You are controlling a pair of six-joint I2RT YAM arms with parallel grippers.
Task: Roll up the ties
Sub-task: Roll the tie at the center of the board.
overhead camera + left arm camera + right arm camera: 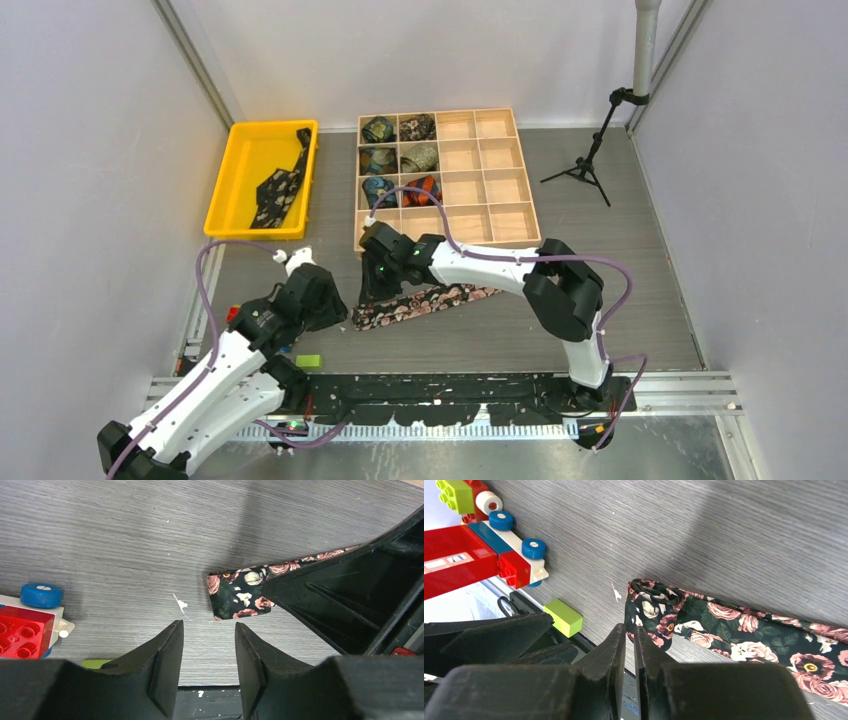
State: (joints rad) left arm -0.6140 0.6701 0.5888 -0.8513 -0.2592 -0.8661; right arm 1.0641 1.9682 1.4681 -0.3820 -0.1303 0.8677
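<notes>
Your right pincer [629,630] has its fingers almost together at the curled end of the dark floral fabric tie [744,632]; you cannot tell whether cloth is caught between them. Your left pincer [209,630] stands apart, holding nothing, just beside that same end. The tie lies on the grey wood-grain bench [734,535]. Well beyond it, a black dotted tie [281,185] lies in a yellow plastic tray [240,170].

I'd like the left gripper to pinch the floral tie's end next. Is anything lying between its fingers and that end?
Nothing visible does. Only bare table lies between the open left gripper and the end of the floral tie. The right gripper is at the tie just beside that end, off the direct line.
</notes>
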